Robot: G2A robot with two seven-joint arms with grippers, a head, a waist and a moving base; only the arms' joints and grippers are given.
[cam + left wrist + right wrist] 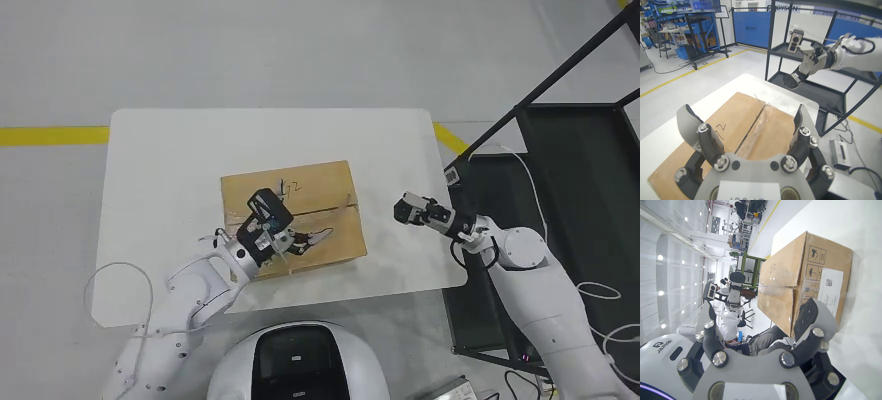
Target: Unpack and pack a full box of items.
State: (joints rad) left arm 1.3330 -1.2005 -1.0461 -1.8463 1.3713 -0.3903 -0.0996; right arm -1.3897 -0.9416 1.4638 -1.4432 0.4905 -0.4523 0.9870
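A closed cardboard box [290,205] stands in the middle of the white table [160,200]. Clear tape [757,125] runs along its top seam, with a strip curling up at the far end. My left gripper [306,240] hovers open over the box's middle, its fingers [687,115] either side of the seam and nothing between them [744,113]. My right gripper [404,210] hangs open in the air to the right of the box, pointing at its labelled side [829,289]. The right gripper [757,306] holds nothing.
A black metal rack [570,190] stands just right of the table, close behind my right arm. Cables and a small grey unit [838,153] lie on the floor beside it. Bare table surface lies left of and behind the box.
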